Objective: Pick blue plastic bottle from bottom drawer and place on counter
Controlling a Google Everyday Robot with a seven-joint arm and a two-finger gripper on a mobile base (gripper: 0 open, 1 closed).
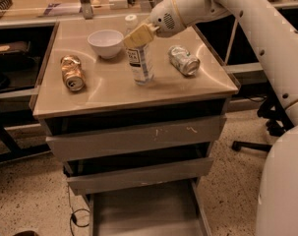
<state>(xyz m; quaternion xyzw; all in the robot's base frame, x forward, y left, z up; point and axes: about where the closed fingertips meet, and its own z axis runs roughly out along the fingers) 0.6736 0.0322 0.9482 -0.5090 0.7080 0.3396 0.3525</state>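
Two cans (72, 73) (184, 60); gripper (138, 35) at one bottle (140, 63)

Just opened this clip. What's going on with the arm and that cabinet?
The robot's arm reaches over the counter, with its gripper at the upper part of the blue plastic bottle. The bottle stands on the counter between a gold can and a crushed silver can, near a white bowl. The bottom drawer is pulled out below. Whether the gripper has let go cannot be told.
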